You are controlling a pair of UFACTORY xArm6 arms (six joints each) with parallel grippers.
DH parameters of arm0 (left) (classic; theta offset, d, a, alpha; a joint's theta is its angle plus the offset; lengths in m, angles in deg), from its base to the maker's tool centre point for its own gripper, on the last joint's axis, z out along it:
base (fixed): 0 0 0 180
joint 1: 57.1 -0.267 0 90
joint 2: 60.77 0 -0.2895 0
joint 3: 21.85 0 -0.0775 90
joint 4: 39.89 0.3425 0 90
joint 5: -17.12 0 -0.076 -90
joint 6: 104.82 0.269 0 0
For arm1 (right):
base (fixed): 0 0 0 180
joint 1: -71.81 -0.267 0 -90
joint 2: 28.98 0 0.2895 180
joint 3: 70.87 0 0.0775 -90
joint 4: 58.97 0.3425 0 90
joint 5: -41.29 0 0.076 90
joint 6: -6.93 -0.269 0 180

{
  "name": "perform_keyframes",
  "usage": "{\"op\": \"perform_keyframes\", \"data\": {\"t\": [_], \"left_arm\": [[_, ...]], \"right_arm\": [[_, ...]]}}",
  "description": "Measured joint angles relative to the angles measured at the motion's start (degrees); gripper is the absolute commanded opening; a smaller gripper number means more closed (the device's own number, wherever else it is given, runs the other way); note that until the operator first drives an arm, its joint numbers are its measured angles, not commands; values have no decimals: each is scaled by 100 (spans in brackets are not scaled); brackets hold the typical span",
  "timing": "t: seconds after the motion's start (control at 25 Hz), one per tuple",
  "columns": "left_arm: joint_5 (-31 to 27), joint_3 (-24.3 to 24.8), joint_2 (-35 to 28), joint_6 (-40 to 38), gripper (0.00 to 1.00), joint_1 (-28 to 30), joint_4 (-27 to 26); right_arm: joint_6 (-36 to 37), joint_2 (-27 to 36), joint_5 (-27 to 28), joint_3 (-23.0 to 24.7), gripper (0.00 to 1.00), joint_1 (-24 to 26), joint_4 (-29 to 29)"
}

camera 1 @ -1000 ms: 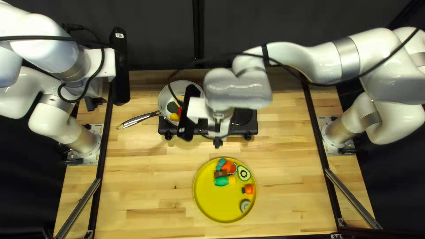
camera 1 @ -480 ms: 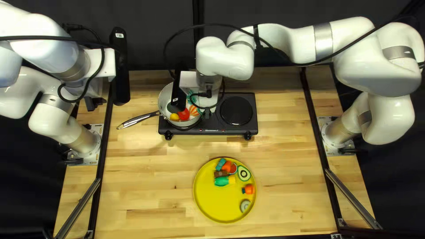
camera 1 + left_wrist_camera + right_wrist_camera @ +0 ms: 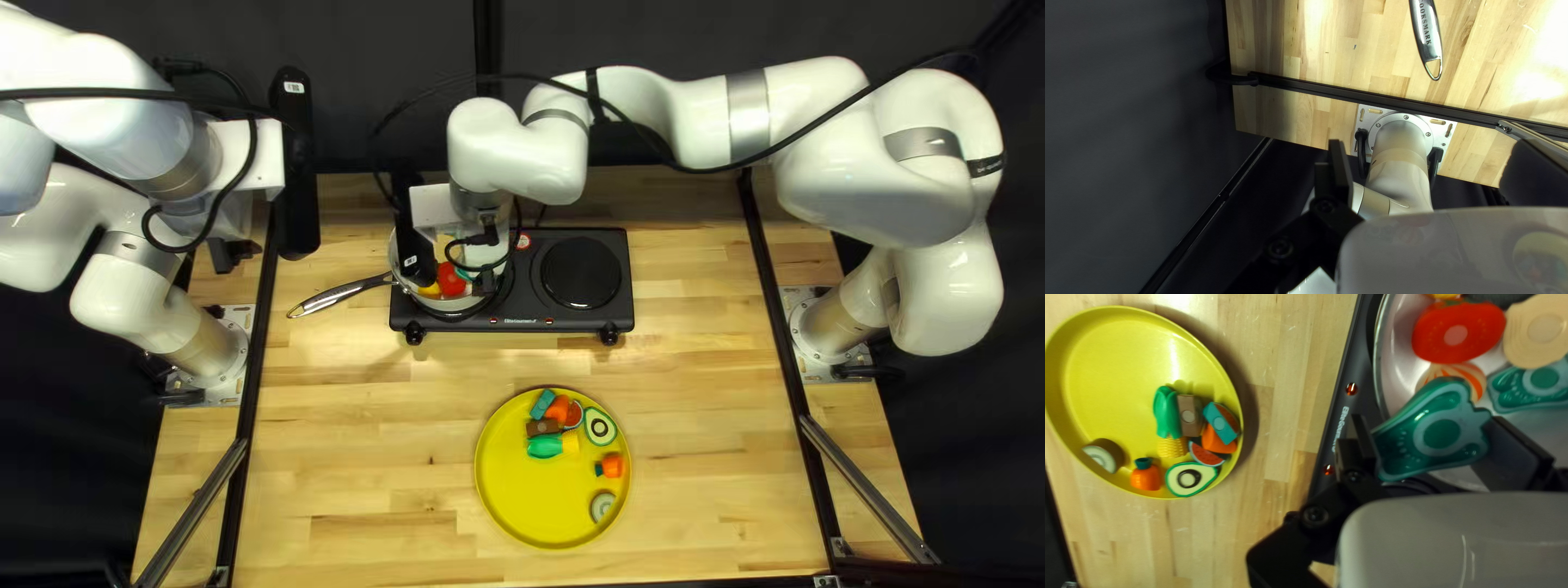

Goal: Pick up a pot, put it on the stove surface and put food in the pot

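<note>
The pot (image 3: 449, 304) sits on the stove's (image 3: 566, 325) left side, near the desk's (image 3: 708, 436) far edge. Over it, the right gripper (image 3: 484, 285) pinches a green toy food piece (image 3: 1437, 433). The left gripper (image 3: 226, 256), nearly closed, hangs near the far left corner; the yellow plate (image 3: 528, 512) lies toward the near edge.

A metal handle (image 3: 1426, 30) lies on the wooden table (image 3: 1344, 68) near a black rail (image 3: 1317, 89).

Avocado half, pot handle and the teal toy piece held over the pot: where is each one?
Avocado half (image 3: 1189, 478): right wrist view, on its round pit.
Pot handle (image 3: 340, 294): top left view, on the middle of its metal grip.
Teal toy piece (image 3: 1441, 434): right wrist view, on its round central disc.
</note>
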Motion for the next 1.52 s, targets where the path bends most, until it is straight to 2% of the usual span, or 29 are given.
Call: {"op": "perform_keyframes", "data": {"t": [0.32, 0.92, 0.96, 1.0, 1.52], "left_arm": [[0, 0, 0, 0, 100, 0, 0], [0, 0, 0, 0, 100, 0, 0], [0, 0, 0, 0, 100, 0, 0], [0, 0, 0, 0, 100, 0, 0], [0, 0, 0, 0, 100, 0, 0]], "right_arm": [[229, -55, -167, 104, 0, 21, -148], [270, -38, -151, 105, 0, -7, -231], [270, -38, -151, 105, 46, -7, -231], [270, -38, -151, 105, 100, -7, -231], [270, -38, -151, 105, 100, -7, -231]]}}
